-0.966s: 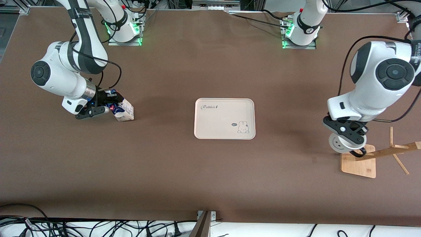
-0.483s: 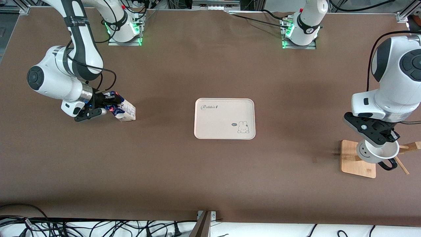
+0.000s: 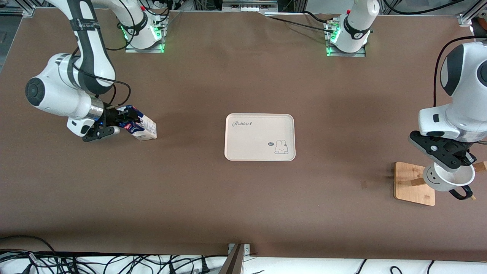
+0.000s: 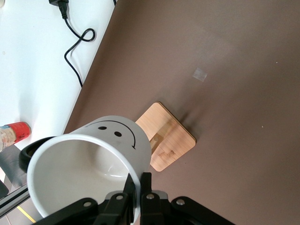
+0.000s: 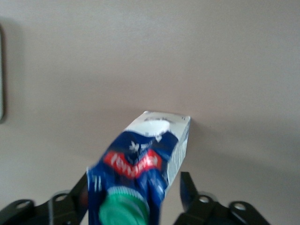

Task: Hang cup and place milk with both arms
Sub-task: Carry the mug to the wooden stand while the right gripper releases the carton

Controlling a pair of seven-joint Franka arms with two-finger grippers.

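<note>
Cup [image 3: 449, 178] hangs empty in the clenched left gripper [image 3: 456, 164], over the wooden stand [image 3: 414, 183]. Milk [image 3: 141, 127] stands on the table between the spread fingers of the released right gripper [image 3: 114, 125].

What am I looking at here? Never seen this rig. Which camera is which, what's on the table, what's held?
Two white robot arms stand at a brown table. The wide picture comes from a high camera facing them; the other two come from cameras on each wrist. The left gripper is shut on the rim of the cup, over a wooden rack. The right gripper has its fingers on either side of the milk, which stands upright; there is a gap at one finger. A cream tray sits mid-table.
</note>
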